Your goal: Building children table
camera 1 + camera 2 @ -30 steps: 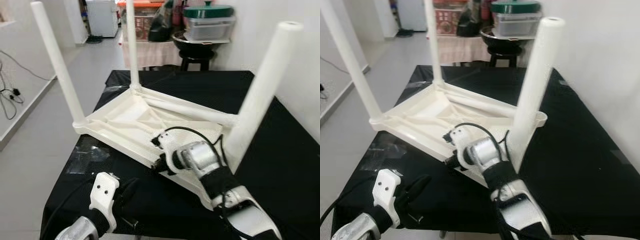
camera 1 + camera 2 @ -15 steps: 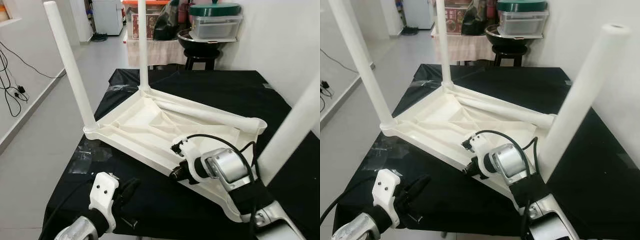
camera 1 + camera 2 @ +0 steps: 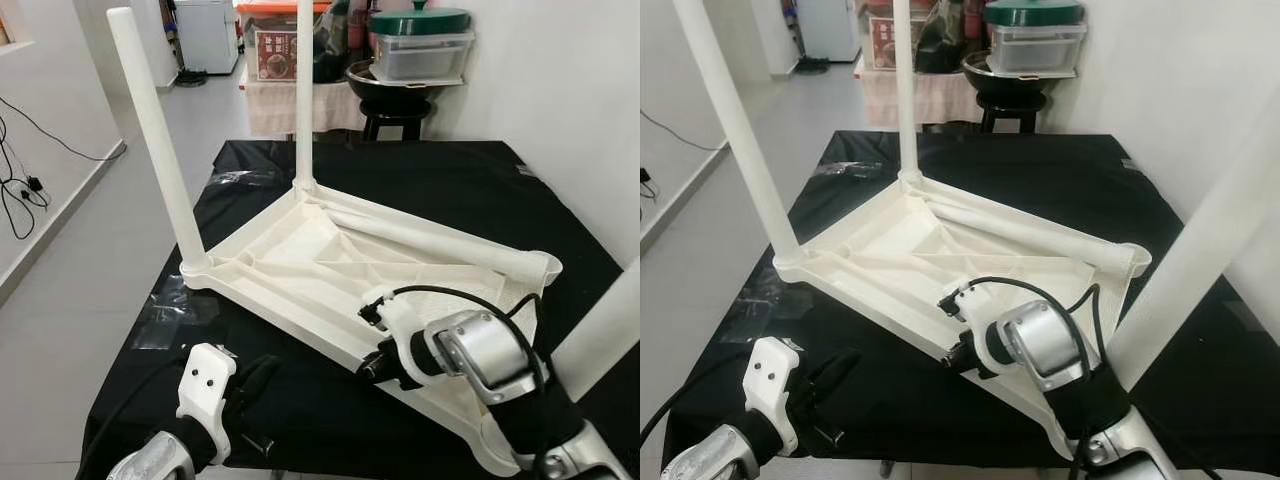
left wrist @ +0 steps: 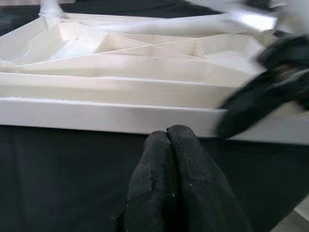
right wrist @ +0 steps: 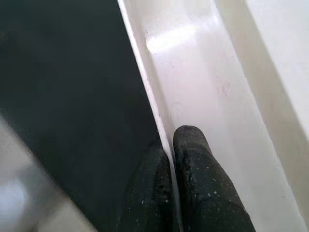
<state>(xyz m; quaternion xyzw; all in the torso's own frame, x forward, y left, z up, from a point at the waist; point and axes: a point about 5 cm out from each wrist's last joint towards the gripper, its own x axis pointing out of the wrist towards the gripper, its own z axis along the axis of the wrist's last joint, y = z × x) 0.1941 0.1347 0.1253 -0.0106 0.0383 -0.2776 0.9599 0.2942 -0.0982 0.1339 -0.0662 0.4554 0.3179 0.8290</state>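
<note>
An upturned white tabletop (image 3: 300,262) lies on the black desk (image 3: 470,190), legs up. Over the last second it has slid to the right, bringing its near rim toward the robot. The right hand (image 5: 172,145), arm bent inward, pinches that rim. The left hand (image 4: 166,140) rests closed just before it.
</note>
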